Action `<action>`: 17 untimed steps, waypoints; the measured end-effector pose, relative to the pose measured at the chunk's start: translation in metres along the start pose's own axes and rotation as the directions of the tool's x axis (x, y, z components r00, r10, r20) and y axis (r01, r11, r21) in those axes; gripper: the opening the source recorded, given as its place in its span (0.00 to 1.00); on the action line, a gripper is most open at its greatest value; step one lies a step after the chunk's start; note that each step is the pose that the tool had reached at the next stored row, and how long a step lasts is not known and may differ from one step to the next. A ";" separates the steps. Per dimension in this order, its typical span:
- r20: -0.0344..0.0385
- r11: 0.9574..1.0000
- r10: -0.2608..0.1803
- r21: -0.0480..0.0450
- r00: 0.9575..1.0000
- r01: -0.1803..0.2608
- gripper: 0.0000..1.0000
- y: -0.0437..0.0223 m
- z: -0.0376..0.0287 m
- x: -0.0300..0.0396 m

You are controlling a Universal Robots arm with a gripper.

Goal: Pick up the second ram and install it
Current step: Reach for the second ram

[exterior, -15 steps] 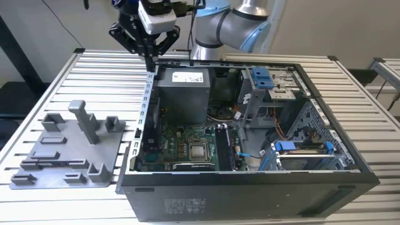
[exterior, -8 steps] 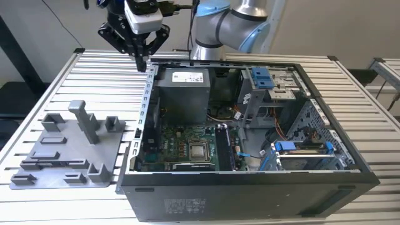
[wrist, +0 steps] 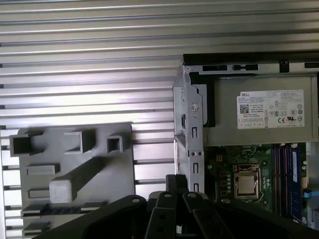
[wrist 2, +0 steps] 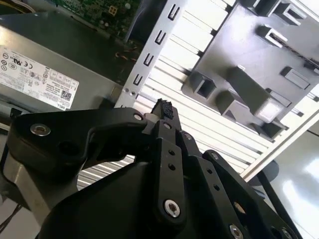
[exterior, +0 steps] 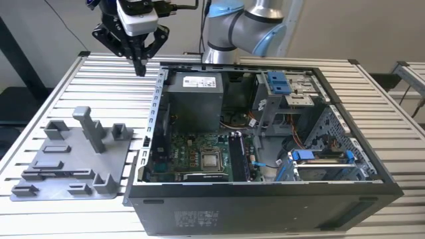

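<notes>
Gripper [exterior: 139,69]: it hangs in the upper left of the exterior view, pointing down. Its fingers are pressed together to one tip and pinch nothing we can see.
Second ram [wrist: 294,174]: in the first wrist view we take the thin dark strip standing in the fixture plate to be it. It is not yet installed.
Step in hand: the gripper is nearest the case wall [exterior: 158,114], over the table [exterior: 53,89] and between the fixture plate [exterior: 66,149] and the case. We judge it to be travelling, not grasping.
Doing it well: we would keep the tip high enough to clear the wall's upper edge, and keep the closed fingers in line with the slots' long axis.
Around: power supply [exterior: 192,94] at upper centre of the exterior view, processor socket [exterior: 211,160] lower centre, blue drive latches [exterior: 279,82] upper right.
In the way: the fixture plate's tall upright post [exterior: 89,127] at centre left, and the case wall beside the gripper.
</notes>
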State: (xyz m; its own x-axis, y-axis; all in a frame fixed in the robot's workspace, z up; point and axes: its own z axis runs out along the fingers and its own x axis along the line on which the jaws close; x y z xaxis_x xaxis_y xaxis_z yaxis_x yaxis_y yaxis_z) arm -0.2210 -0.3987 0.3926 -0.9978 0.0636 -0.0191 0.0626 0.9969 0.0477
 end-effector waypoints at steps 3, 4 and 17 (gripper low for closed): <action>0.000 1.000 0.000 0.000 1.000 0.000 0.11 -0.0004 -0.0001 0.0056; 0.000 1.000 -0.001 0.000 1.000 0.001 0.11 -0.0005 -0.0002 0.0073; -0.002 1.000 -0.001 0.000 1.000 0.001 0.11 -0.0008 -0.0003 0.0132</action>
State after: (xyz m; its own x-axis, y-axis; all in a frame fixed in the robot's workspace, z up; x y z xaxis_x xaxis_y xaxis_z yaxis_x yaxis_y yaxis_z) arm -0.2343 -0.3987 0.3926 -0.9979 0.0621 -0.0173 0.0612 0.9970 0.0476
